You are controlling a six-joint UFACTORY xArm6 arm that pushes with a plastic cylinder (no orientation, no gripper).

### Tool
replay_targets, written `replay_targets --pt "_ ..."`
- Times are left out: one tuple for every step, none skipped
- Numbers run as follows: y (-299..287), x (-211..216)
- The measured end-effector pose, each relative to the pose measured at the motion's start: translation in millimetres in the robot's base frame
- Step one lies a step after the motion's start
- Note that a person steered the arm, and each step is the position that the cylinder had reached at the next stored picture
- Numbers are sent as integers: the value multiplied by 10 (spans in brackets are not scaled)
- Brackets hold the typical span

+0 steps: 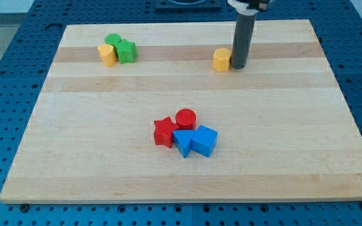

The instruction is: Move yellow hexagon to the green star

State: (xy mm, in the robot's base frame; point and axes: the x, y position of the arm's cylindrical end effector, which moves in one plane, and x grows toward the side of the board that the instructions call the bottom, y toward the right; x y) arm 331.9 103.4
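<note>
The yellow hexagon (221, 59) sits on the wooden board (281, 125) near the view's top, right of centre. My tip (238, 65) stands right beside it, touching or almost touching its right side. The green star (126, 51) lies far to the left near the view's top left, pressed against a green round block (112, 41) and a second yellow block (107, 54) on its left.
Near the board's middle lies a cluster: a red star (164, 132), a red cylinder (185, 118), a blue triangular block (183, 142) and a blue cube (204, 140). The board rests on a blue perforated table (5, 94).
</note>
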Motion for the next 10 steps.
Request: replay_targets --pt "-130 -11" --pt "-392 -12" --pt "-674 -12" --pt "-964 -14" --pt "-1293 -24" --pt "-1591 -52" --pt "-1884 -115" --pt "-2165 -195" --pt "-2450 -280" --pt "-2494 -313"
